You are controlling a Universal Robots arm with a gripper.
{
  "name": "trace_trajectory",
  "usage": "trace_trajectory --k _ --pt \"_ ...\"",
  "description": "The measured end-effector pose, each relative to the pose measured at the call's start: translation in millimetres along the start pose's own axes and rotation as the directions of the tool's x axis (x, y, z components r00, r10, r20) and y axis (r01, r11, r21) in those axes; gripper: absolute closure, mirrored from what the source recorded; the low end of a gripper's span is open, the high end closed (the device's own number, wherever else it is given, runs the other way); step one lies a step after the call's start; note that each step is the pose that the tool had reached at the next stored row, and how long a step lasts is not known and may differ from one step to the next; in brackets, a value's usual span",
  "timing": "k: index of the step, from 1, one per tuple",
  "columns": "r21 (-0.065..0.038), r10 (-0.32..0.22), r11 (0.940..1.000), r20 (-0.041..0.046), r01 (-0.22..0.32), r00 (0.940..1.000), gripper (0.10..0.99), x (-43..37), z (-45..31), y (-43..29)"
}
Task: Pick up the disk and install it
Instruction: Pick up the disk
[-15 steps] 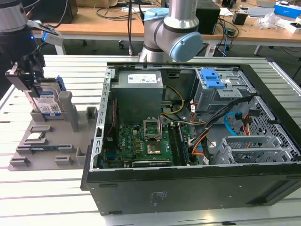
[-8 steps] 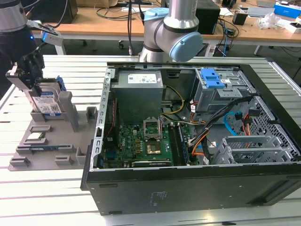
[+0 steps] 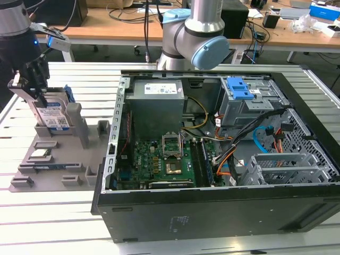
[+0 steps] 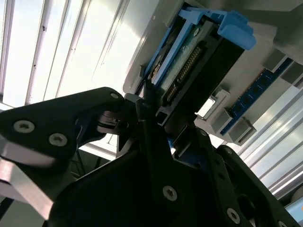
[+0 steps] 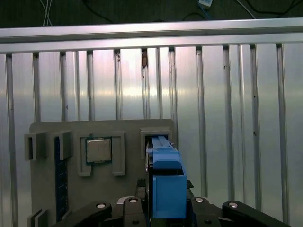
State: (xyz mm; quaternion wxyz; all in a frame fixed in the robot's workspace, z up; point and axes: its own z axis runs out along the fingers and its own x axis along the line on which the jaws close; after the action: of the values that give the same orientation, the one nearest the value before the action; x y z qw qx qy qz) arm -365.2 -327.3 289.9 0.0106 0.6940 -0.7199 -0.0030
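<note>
- gripper (image 3: 33,93): down over the top edge of the disk (image 3: 54,116), straddling it. Cannot tell whether it is clamped on or only around it, because the gripper's own black linkage covers the contact faces in both wrist views.
- disk: stands upright on edge in a slot of the grey fixture tray (image 3: 53,170), at the exterior view's left, well apart from the case. Blue frame and connector end face the second wrist view.
- Step, as I judge it: the pick-up, at the grasp. The disk looks seated, not lifted, and install is not started.
- Next move calls for: a firm hold on both flat sides and a straight pull along the slot with no twist, or the frame may bind.
- Also in the tray: processor chip (image 5: 98,150) in its pocket and a blue memory stick (image 5: 57,179).
- slatted metal table (image 3: 53,228) lies under everything.
- Farther: open computer case (image 3: 212,218) with drive cage (image 3: 249,106) and blue latch (image 3: 239,87) on top.
- Hidden or cut off: the disk's lower edge is in the slot, its label is partly covered, and the cage's inside is hard to make out behind cables.
</note>
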Motion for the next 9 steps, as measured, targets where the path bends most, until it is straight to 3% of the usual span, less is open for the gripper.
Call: trace_trajectory --k 9 --pt "0.0 0.0 1.0 0.0 0.0 1.0 0.722 0.0 0.0 0.6"
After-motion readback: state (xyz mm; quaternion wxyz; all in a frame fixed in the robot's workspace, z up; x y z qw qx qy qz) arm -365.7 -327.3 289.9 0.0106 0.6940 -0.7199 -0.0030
